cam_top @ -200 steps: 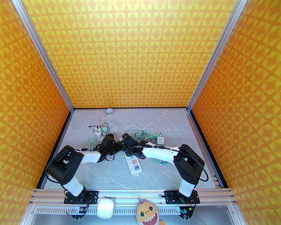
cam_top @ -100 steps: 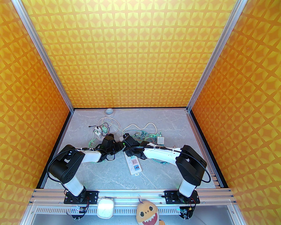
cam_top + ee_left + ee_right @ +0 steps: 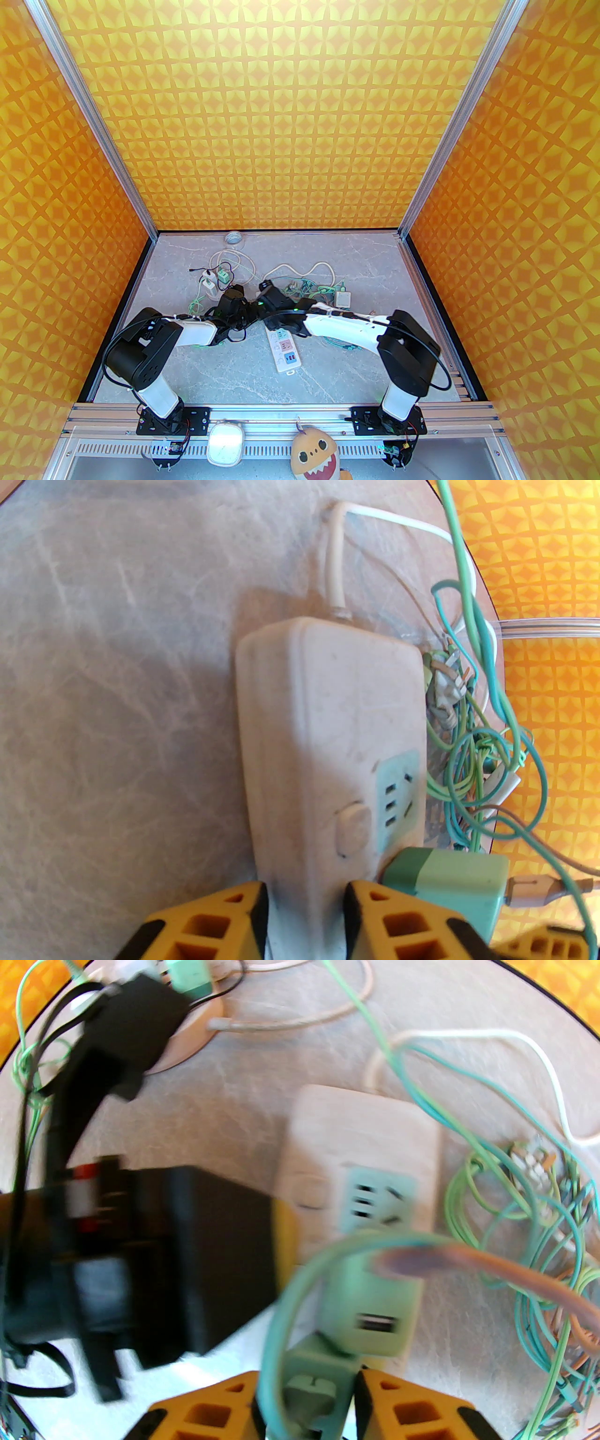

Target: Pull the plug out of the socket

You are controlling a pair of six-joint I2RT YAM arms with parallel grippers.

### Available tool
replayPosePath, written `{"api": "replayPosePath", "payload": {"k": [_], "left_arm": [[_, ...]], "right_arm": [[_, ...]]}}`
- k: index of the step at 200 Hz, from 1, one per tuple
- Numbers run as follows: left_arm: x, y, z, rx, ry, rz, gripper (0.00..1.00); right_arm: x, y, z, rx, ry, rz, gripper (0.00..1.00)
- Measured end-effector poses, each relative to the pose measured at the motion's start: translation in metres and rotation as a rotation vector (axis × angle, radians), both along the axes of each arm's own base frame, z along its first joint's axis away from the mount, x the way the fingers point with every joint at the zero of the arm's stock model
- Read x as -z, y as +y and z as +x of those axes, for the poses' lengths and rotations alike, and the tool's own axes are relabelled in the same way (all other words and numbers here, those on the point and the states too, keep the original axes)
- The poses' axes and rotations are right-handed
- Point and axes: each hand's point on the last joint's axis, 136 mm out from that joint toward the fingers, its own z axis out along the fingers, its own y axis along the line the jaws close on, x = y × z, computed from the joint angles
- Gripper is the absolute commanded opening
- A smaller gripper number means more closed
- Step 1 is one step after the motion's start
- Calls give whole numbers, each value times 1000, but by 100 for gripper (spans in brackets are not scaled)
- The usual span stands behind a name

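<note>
Pinching the green plug [image 3: 370,1307], apparently, right tool [image 3: 309,1405], left tool [image 3: 307,916] clamped on white socket strip [image 3: 323,705]

**Green Plug Sat On White Strip**

The white rectangular plastic power strip [image 3: 328,714] lay flat, cord end farthest from the arms. The pale green boxy plastic plug [image 3: 370,1307] stood on its face, just beside 1 free green outlet panel [image 3: 396,798].

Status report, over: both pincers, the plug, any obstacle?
Left pincer shut on power strip. Right pincer shut on green plug, not yet out. Green cable loops over it.
</note>
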Motion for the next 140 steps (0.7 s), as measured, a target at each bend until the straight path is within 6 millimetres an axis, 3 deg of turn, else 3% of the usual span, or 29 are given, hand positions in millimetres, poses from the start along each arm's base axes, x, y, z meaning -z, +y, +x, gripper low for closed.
{"api": "replayPosePath", "payload": {"k": [76,140], "left_arm": [[0,-1,1,-4,-4,6,32],[-1,1,0,-6,-1,12,32]], "right_arm": [[-2,-8,0,10,-15,4,37],[-29,-26,6,59,0,132,36]]}}
